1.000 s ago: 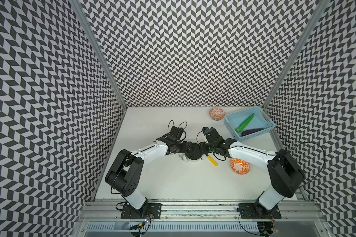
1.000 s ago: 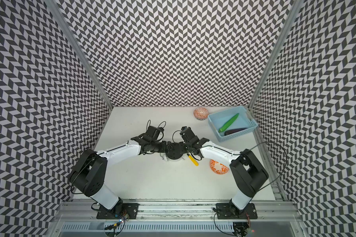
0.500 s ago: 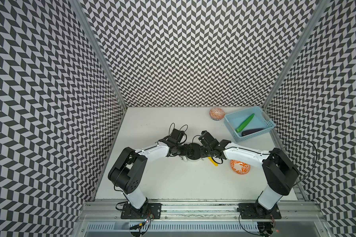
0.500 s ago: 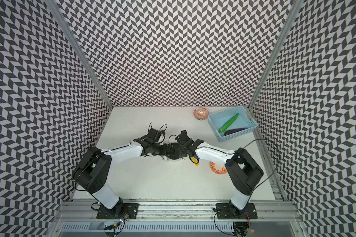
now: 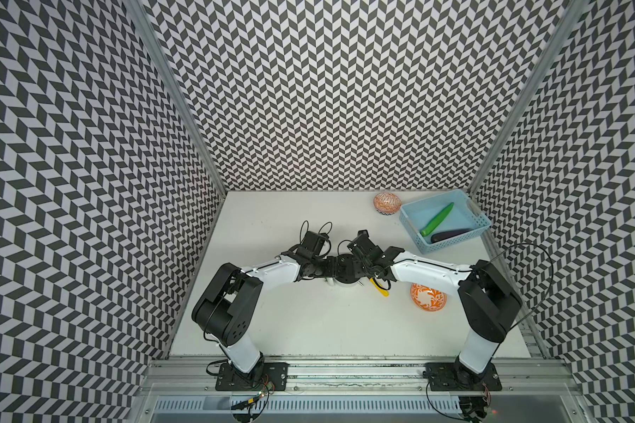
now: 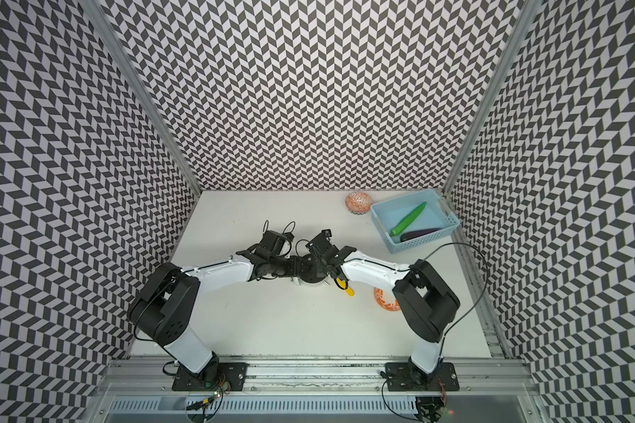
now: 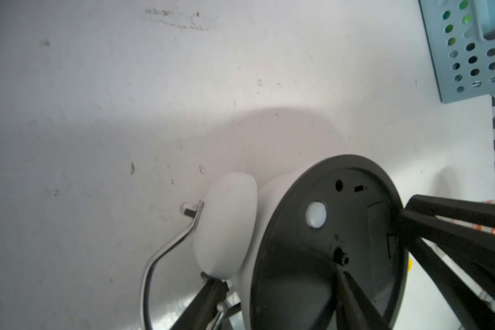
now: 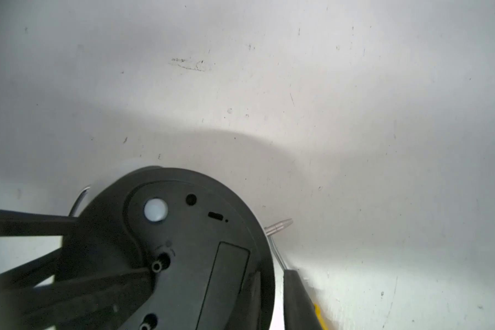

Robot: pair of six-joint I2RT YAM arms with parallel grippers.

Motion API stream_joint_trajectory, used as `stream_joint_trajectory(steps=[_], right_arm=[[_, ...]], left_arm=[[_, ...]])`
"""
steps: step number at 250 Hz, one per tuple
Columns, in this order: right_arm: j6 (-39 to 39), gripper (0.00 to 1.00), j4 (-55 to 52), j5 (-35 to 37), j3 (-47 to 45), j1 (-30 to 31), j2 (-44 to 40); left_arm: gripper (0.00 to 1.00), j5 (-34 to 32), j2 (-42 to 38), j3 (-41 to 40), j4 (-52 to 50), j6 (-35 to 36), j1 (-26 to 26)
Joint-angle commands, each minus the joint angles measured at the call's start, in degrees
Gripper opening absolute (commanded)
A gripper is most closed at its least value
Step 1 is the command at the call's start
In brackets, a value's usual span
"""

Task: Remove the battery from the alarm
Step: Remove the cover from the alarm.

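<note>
Top views, alarm: in both top views the alarm (image 5: 346, 271) lies at mid-frame on the table (image 5: 308, 322), black back up; a sliver of white shows at its lower left edge.
Top views, grippers: the left gripper (image 5: 333, 269) comes in from the left and the right gripper (image 5: 359, 266) from the right; both sets of tips are over the back, but the jaws are too small to read here.
Top views, rest: a screwdriver (image 5: 381, 289) lies just right of the alarm, partly under the right arm; a bowl (image 5: 428, 297) sits lower right of it; a basket (image 5: 408, 229) stands at upper right.
Left wrist, alarm: the back (image 7: 312, 257) faces the camera; a white bell (image 7: 226, 223) and the wire handle (image 7: 166, 251) are beside it.
Left wrist, left gripper: jaws apart; one finger (image 7: 205, 301) ends at the bell's base by the handle, and the other ends on the back beside a small knob (image 7: 342, 257); I cannot tell whether they press.
Left wrist, right gripper: dark fingers (image 7: 455, 228) meet the alarm's rim.
Right wrist, alarm: the back fills the near part of the picture, with a rectangular panel (image 8: 229, 285) set in it.
Right wrist, right gripper: one finger (image 8: 297, 300) runs just outside the rim, next to the screwdriver's yellow; its mate is not made out, so I cannot tell whether it grips.
Battery: hidden in every view.
</note>
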Motion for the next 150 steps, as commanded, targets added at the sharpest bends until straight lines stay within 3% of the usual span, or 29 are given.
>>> stream_joint_trajectory(steps=[1,52,98,150], right_arm=[[0.91,0.19,-5.51,-0.41,0.69,-0.21,3.68],[1.17,0.22,-8.60,-1.79,5.53,-0.24,1.27],[5.93,0.25,-12.57,-2.08,9.63,-0.03,0.58],[4.45,0.23,-11.33,-3.19,9.77,0.01,2.58]], left_arm=[[0.54,-0.42,1.77,-2.33,-3.97,0.89,-0.11],[0.53,-0.66,-0.07,-4.63,-2.97,-3.22,0.85],[0.50,-2.32,-1.43,-5.69,-2.35,-8.41,0.36],[0.50,-2.69,-1.22,-4.70,-3.10,-8.31,-0.12]])
